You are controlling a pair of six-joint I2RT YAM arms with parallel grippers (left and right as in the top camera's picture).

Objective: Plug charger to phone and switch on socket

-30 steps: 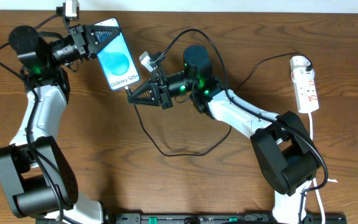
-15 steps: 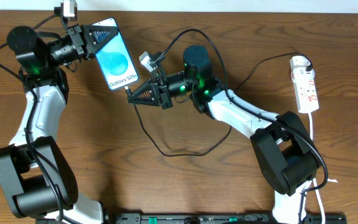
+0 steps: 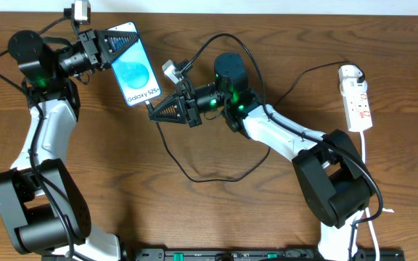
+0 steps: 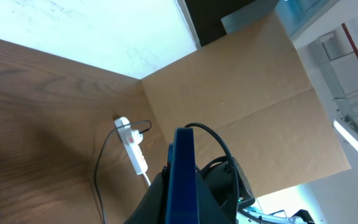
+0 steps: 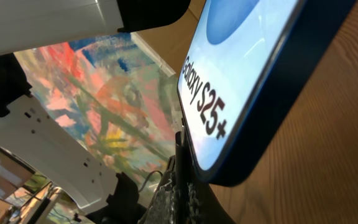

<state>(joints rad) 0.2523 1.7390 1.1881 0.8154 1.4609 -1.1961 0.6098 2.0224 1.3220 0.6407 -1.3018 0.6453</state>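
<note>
Left claw: the left claw (image 3: 124, 40) is clamped on the upper end of the phone (image 3: 138, 72), its dark fingers lying over the top of the screen.
Phone: held up above the left part of the counter (image 3: 194, 225), screen up, bright blue with a lighter circle and the white "Galaxy S25+" strip near its lower end. That end points towards the right claw. The left wrist view shows the phone edge-on, as a thin blue bar straight ahead of the claw.
Right claw: the right claw (image 3: 154, 110) sits just beside the phone's lower end, its fingers drawn together on the plug end of the charger (image 3: 194, 178).
Plug tip: in the right wrist view a dark tip rises from between the fingers right up to the phone's bottom edge, below the label. Whether it is seated in the port, I cannot tell.
Charger cable: thin and black. From the claw it drops towards the near side of the counter, loops round, passes under the right arm and runs on to the far end of the socket (image 3: 358, 100).
Socket: a narrow white strip lying flat at the far right — well apart from both claws.
Cord: a white cord (image 3: 363, 143) leaves its near end.
</note>
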